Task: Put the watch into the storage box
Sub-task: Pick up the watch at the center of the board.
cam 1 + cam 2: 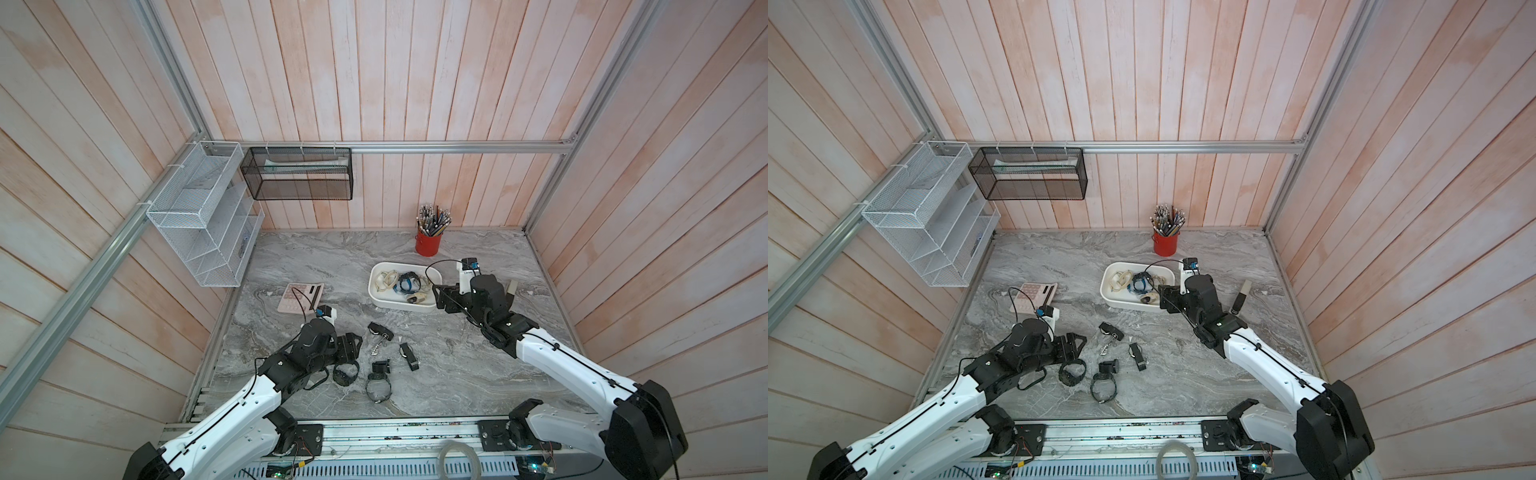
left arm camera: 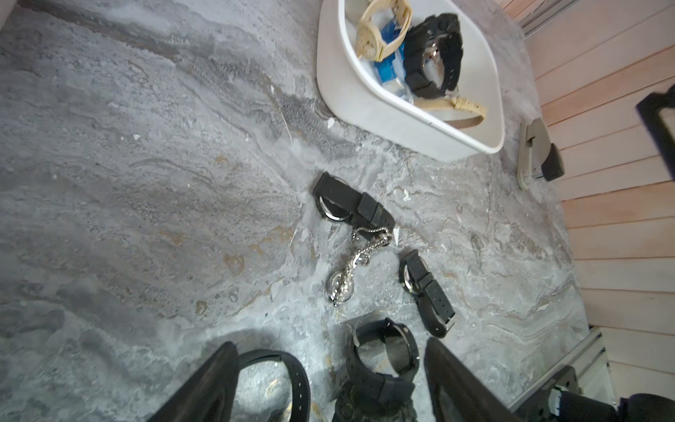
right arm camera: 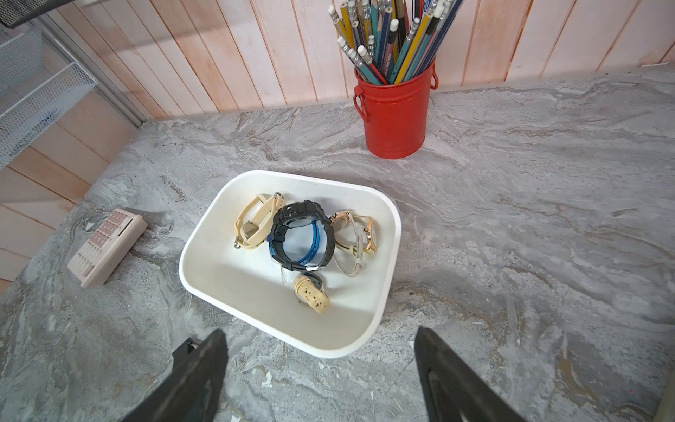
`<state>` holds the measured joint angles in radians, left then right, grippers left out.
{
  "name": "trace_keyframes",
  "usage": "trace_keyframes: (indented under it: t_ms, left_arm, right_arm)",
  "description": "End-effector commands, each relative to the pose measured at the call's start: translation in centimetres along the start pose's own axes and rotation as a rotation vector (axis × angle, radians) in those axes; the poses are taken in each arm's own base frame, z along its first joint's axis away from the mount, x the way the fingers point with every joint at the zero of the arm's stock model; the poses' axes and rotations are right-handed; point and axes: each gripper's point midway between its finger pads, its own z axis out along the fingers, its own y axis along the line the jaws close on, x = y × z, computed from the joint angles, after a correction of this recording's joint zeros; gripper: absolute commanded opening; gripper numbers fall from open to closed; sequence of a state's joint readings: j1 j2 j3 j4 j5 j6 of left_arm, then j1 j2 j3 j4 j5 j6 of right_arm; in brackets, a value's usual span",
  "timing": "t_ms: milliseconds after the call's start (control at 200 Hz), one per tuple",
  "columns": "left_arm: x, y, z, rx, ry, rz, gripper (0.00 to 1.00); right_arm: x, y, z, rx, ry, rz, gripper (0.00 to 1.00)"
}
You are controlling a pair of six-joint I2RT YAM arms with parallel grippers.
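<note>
Several black watches lie loose on the marble table. One watch (image 1: 345, 372) (image 2: 281, 376) sits right under my left gripper (image 1: 351, 345) (image 2: 330, 350), which is open with its fingers either side of the strap loop. A second black watch (image 2: 383, 358) also lies between the fingers. Beyond are two more black watches (image 2: 350, 201) (image 2: 427, 292) and a silver chain watch (image 2: 343, 285). The white storage box (image 1: 376, 286) (image 3: 204, 234) holds several watches. My right gripper (image 1: 442, 297) (image 3: 319, 330) hangs open and empty over the table at the box's near edge.
A red pen cup (image 1: 428, 245) full of pencils stands behind the box. A pink calculator (image 1: 300, 297) lies to its left. A grey and black stapler-like object (image 1: 1241, 297) lies at its right. White (image 1: 203, 224) and black (image 1: 297, 172) mesh baskets hang on the walls.
</note>
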<state>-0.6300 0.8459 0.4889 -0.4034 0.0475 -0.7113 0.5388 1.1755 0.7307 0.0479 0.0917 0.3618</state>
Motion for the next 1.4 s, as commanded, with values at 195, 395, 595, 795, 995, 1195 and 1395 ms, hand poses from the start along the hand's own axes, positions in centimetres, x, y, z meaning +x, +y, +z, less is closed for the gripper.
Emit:
trace_keyframes:
  t_ms: [195,395,595,795,995,1195,1395]
  left_arm:
    - [0.6,0.0,0.6,-0.134,0.118,0.021,0.66]
    - [1.7,-0.1,1.8,-0.158,0.177,0.021,0.64]
    - [2.6,0.4,2.5,-0.198,0.218,0.009,0.6]
    - [3.9,0.5,3.3,-0.219,0.257,0.009,0.55]
    - [5.0,1.5,4.3,-0.263,0.291,0.009,0.52]
    - [5.2,1.6,5.1,-0.25,0.28,-0.002,0.47]
    - [5.8,1.7,6.1,-0.252,0.307,-0.006,0.46]
  right_arm:
    - [-1.2,0.2,0.5,0.003,-0.03,-0.003,0.83]
    - [-0.8,0.2,0.5,-0.003,-0.016,-0.024,0.86]
    - [-0.7,0.3,0.3,-0.01,-0.018,-0.029,0.89]
    - [-0.7,0.1,0.1,-0.001,-0.024,-0.038,0.9]
    - [-0.4,-0.2,-0.1,0.007,-0.026,-0.037,0.89]
    - [-0.1,-0.4,-0.2,0.017,-0.024,-0.036,0.89]
    - [-0.1,-0.4,0.0,0.019,-0.015,-0.049,0.89]
